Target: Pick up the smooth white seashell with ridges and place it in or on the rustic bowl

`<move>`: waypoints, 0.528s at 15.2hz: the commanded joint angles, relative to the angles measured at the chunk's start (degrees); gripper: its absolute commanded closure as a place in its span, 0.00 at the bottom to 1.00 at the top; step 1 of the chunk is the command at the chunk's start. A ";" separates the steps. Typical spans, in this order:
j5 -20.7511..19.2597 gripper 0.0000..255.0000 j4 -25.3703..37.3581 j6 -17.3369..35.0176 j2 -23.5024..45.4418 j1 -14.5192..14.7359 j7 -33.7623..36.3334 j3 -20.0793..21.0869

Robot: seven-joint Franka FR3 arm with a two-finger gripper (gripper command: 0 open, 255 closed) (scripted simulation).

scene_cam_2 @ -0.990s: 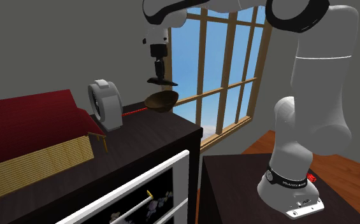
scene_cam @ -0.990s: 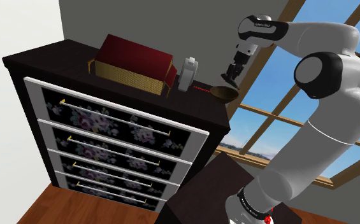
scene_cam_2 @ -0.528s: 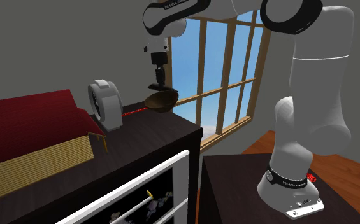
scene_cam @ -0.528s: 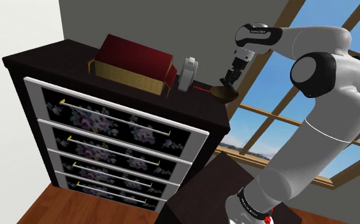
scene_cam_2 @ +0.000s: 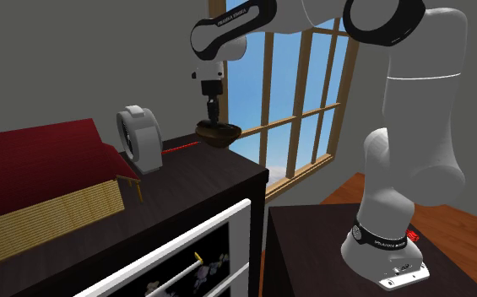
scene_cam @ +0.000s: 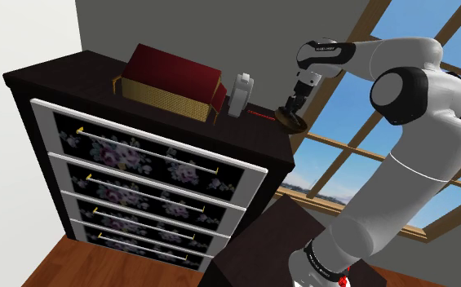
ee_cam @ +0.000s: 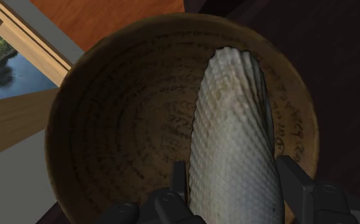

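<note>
While the gripper points straight down into the bowl, its two black fingers pinch the seashell from either side, no gap showing at the edges. It's a pale, ridged, scaly-textured shell, held on edge, long and narrow from this angle. Right under it sits the brown bowl, ringed inside with faint dark markings, and the shell hangs inside the rim, off toward one wall.

From the shoulder view, the gripper is down at the bowl, which stands at the far corner of the dark dresser, by the window. Next along the top comes a grey-white tape measure with a thin red strip running out toward the bowl, then a woven basket with a dark red top.

In the second exterior view, the basket is nearest. Beyond it, the gripper dips into the bowl on the dresser.
</note>
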 commanded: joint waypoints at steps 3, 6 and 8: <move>0.02 1.00 -0.15 0.19 0.02 0.01 0.00 0.01; 0.02 0.00 -0.15 0.19 0.02 0.01 0.00 0.01; 0.02 0.00 -0.15 0.19 0.02 0.01 0.00 0.01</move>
